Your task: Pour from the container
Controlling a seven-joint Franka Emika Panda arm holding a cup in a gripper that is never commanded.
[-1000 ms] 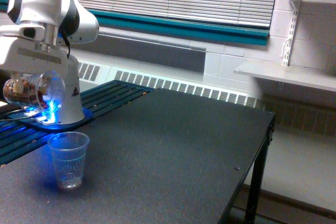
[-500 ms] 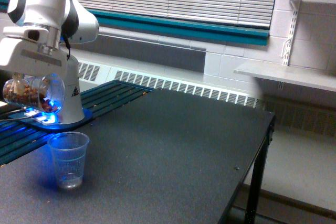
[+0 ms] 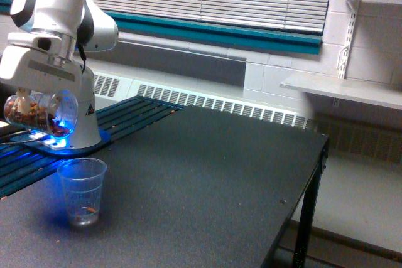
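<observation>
- Lying tipped on its side in the air above the cup (image 3: pixel 81 190), the container (image 3: pixel 39 113) points its flared rim toward the exterior view's right and slightly down.
- The gripper (image 3: pixel 25 97), largely hidden behind the white arm (image 3: pixel 53 26), clasps the container from the side.
- Small brown pieces fill the container, several gathered at its mouth.
- The clear plastic cup stands upright on the dark table (image 3: pixel 207 180), a few brown pieces lying in its bottom.
- Blue light glows on the container's rim and around the arm's base (image 3: pixel 78 136).
</observation>
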